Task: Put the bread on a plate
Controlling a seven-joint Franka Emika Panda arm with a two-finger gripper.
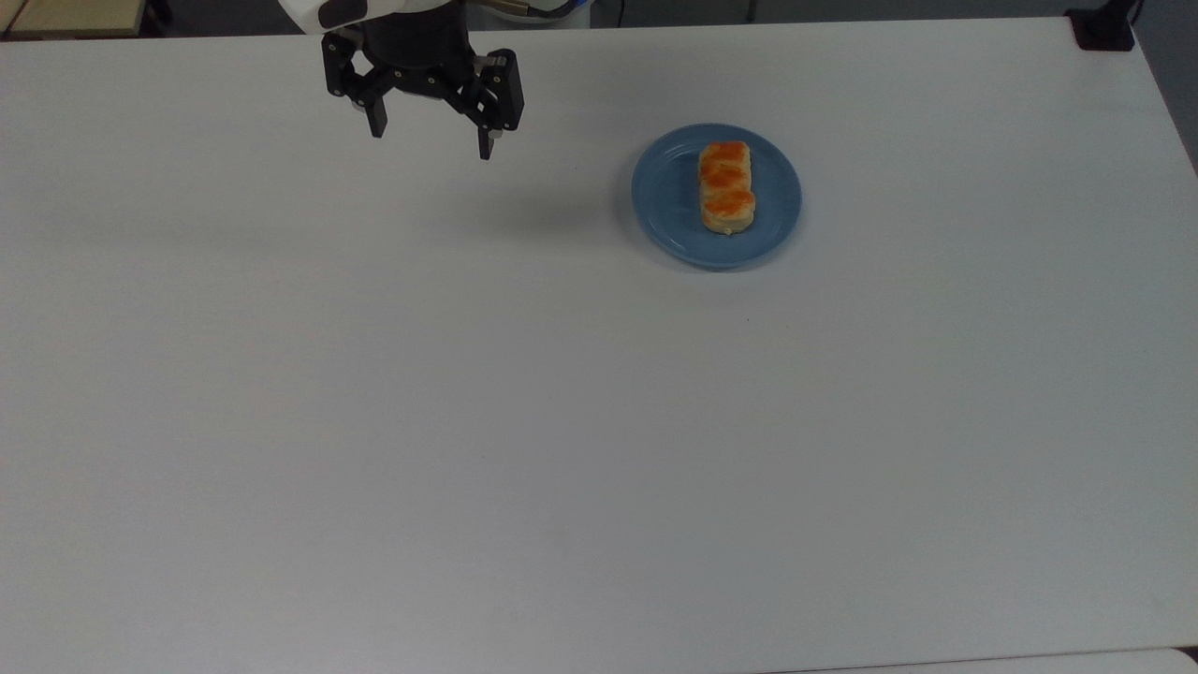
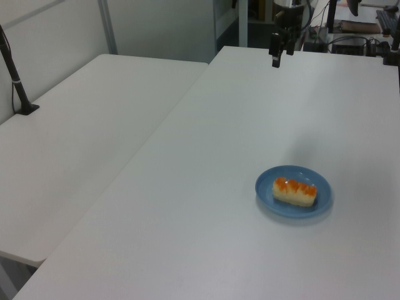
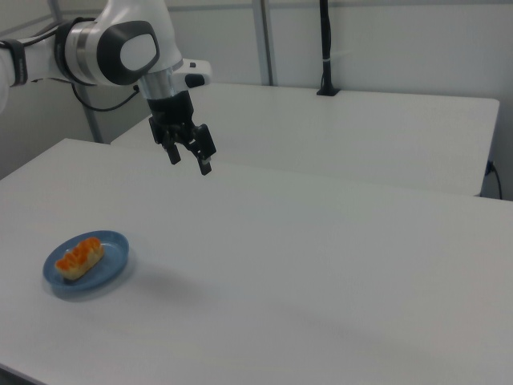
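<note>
The bread (image 1: 726,186), a bun with three orange-brown lobes and pale sides, lies on the round blue plate (image 1: 669,201). Both also show in the left view, bread (image 2: 294,191) on plate (image 2: 265,185), and in the right view, bread (image 3: 79,257) on plate (image 3: 112,261). My gripper (image 1: 430,142) hangs high above the table, far off to the top view's left of the plate, open with nothing between its black fingers. It appears as well in the left view (image 2: 275,61) and the right view (image 3: 189,163).
The white table (image 1: 562,421) stretches wide around the plate. A second white table (image 2: 81,137) stands alongside in the left view, with a black post (image 2: 15,81) clamped to it. A black clamp base (image 1: 1104,28) sits at the top view's far right corner.
</note>
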